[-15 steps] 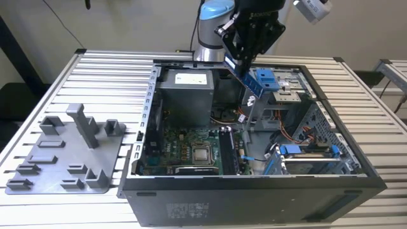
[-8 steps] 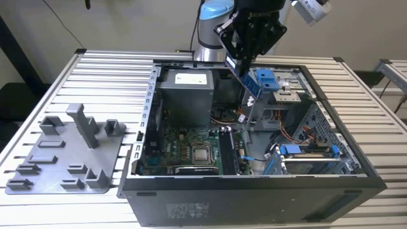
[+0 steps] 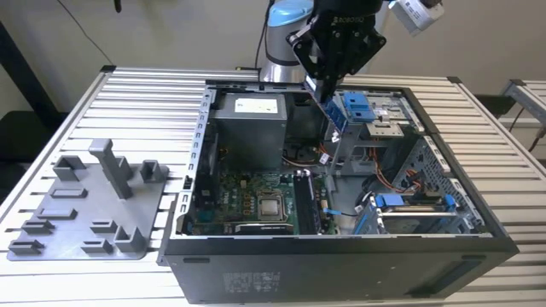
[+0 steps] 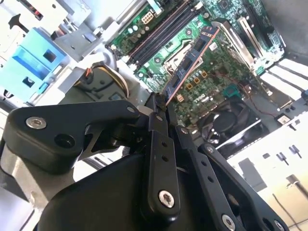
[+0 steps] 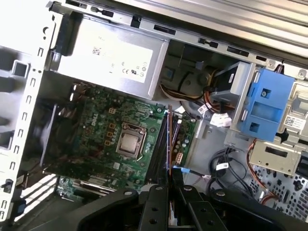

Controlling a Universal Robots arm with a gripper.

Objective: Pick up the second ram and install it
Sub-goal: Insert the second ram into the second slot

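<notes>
My gripper (image 3: 318, 84) hangs above the open computer case (image 3: 341, 246), shut on the second ram (image 3: 331, 115). The ram is a slim dark stick that slants down from the fingers into the case's upper part. It shows flat-on over the motherboard in the second wrist view (image 4: 192, 57), with the gripper (image 4: 161, 108) clamped on its near end. The first wrist view shows the ram (image 5: 169, 139) edge-on, lined up over the memory slots (image 5: 161, 144) beside the processor (image 5: 130, 143), with the gripper (image 5: 169, 186) behind it. It hangs well above the motherboard (image 3: 247, 201).
A grey power supply (image 3: 252, 125) fills the case's back corner. Blue drive brackets (image 3: 358, 105) and a drive cage (image 3: 410, 201) sit to the exterior view's right of the slots, with loose cables (image 5: 221, 166) nearby. A grey holder tray (image 3: 85, 211) lies on the slatted table (image 3: 145, 102) at the exterior view's left.
</notes>
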